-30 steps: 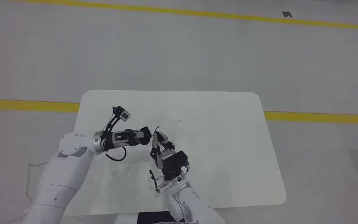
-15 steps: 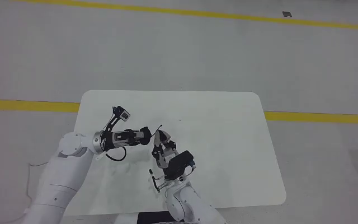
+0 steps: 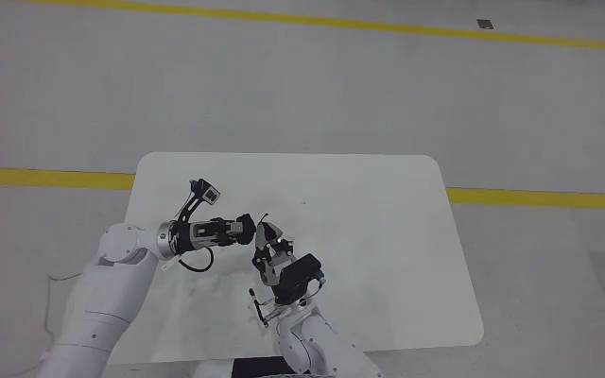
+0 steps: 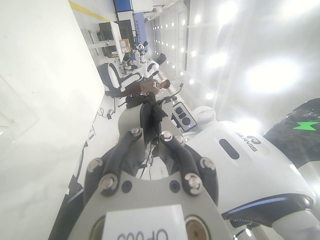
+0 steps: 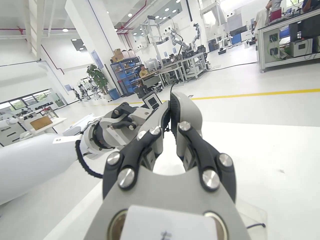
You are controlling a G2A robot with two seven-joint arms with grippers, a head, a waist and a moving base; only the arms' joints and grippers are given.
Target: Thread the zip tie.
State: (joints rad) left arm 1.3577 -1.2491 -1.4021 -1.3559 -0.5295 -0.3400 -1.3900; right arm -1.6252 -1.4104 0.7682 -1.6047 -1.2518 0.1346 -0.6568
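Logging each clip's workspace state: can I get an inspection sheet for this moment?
surface: white table with rounded corners.
job's things: thin black zip tie, one end sticking out past the right gripper's tips.
clutter: one small dark speck on the table.
grippers: left gripper and right gripper above the table, tips close together, jaws shut on the zip tie.
cables: black cable looped at the left arm's wrist.
surroundings: grey floor with yellow lines; workbenches and shelves behind.

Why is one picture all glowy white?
Left wrist view: ceiling lights shine straight into the camera, making big white blobs of glare. Right wrist view: even light, no glare on the right gripper or zip tie. Top view: the table is evenly lit.
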